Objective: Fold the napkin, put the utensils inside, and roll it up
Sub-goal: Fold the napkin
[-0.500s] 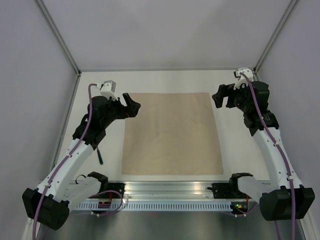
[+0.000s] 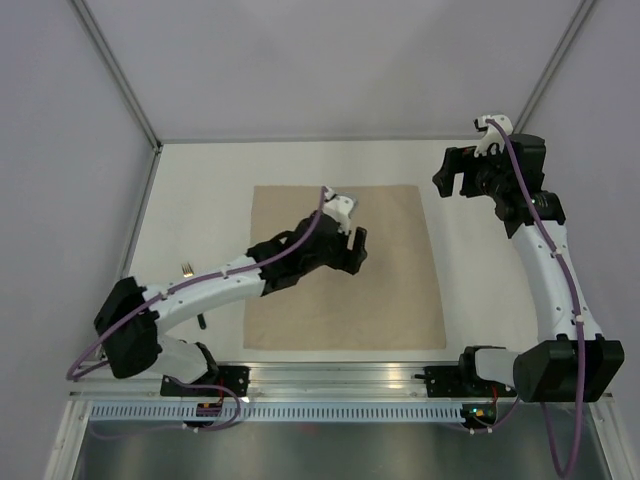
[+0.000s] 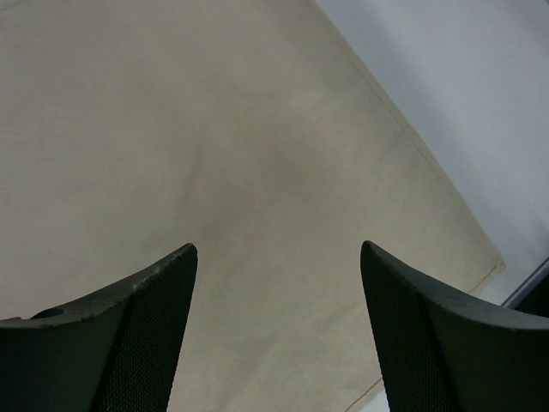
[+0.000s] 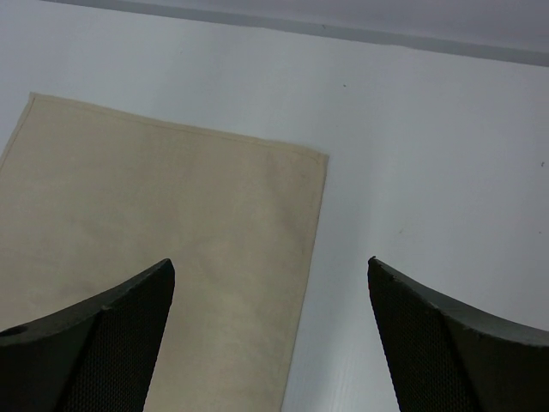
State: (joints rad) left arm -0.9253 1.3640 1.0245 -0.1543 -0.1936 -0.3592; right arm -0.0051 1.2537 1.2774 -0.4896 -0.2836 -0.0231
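White table [image 2: 200, 190] bears the flat napkin [image 2: 390, 290] — left gripper [image 2: 352, 248] hangs over its middle, right gripper [image 2: 450, 182] beside its far corner, both with fingers parted.

The napkin [image 2: 390, 280] lies flat on the middle of the tabletop [image 2: 200, 180]. The left end effector [image 2: 354, 251] hangs over the napkin's centre. The right end effector [image 2: 451, 185] sits over bare tabletop, just beyond the napkin's far right corner. The utensils [image 2: 187, 266] lie left of the napkin, partly hidden under the left arm.
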